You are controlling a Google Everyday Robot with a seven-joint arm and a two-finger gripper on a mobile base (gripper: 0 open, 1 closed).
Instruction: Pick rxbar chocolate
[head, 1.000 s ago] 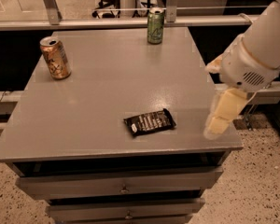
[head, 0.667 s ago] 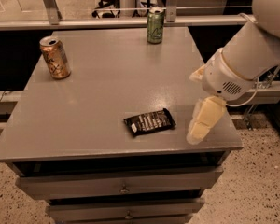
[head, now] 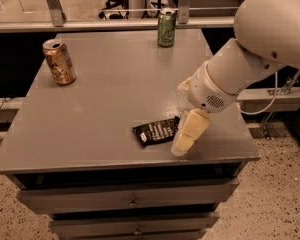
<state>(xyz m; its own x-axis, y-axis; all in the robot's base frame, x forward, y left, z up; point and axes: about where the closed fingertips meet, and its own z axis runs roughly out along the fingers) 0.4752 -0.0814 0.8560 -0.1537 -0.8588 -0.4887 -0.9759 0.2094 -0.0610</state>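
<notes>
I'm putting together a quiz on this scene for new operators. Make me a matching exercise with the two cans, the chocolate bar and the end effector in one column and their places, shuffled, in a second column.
Column one:
1. orange can
2. green can
3. rxbar chocolate
4. end effector

Column two:
A. lying flat near the front edge of the table
B. standing at the far edge
C. standing near the left edge
D. low over the front right part, close beside the bar's right end

Pairs: 1-C, 2-B, 3-A, 4-D.
</notes>
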